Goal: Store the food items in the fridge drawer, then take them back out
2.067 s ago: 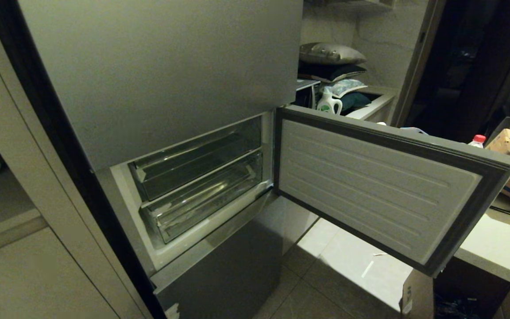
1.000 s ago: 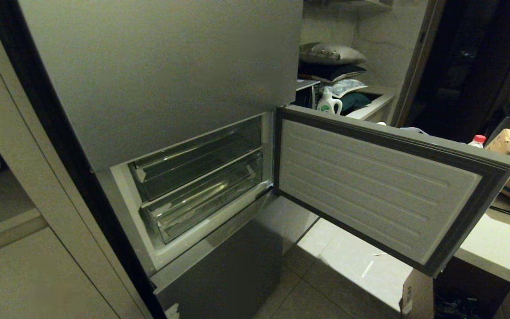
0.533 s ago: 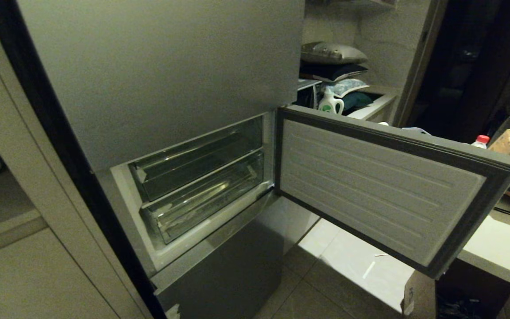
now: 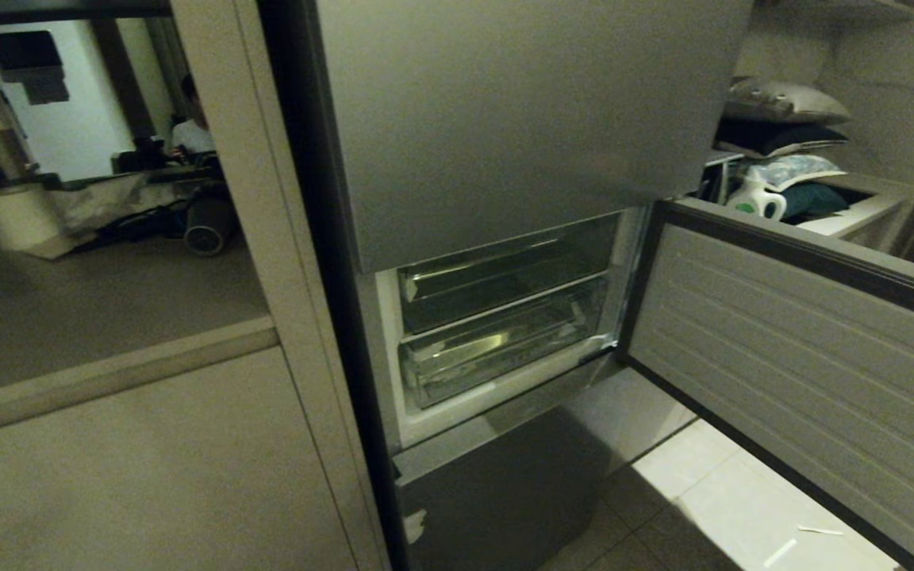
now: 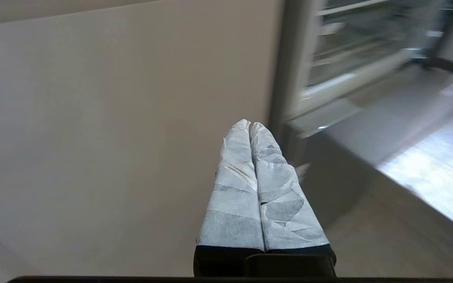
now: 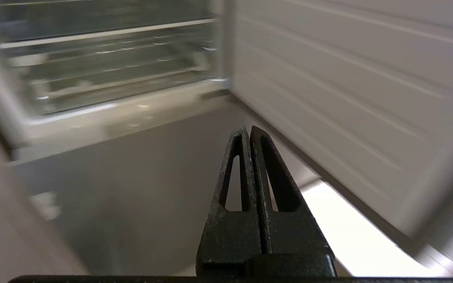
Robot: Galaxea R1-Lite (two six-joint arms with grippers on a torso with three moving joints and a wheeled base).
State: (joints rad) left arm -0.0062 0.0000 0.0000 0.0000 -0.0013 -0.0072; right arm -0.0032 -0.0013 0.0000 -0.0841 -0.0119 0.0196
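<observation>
Grey brushed-metal fridge middle panel [image 4: 806, 357] hangs swung wide open at right of frame, white ribbed inner face showing. Behind it, centre frame, two clear plastic bins [image 4: 505, 321] stacked, pushed in; no potato or green item visible in them. Tall grey top door [image 4: 520, 111] above, lowest grey panel [image 4: 497, 500] below, both closed. Left gripper [image 5: 250, 125], paper-wrapped fingers pressed together, empty, near beige cabinet side [image 5: 112, 137]. Right gripper [image 6: 247, 130], black fingers clenched, empty, before the lowest panel.

fridge drawer [image 4: 806, 349] swung open to the right, white ribbed inner face showing, two clear bins [image 4: 505, 317] stacked inside, lowest grey panel [image 4: 497, 492] shut, detergent bottle [image 4: 757, 198] behind
</observation>
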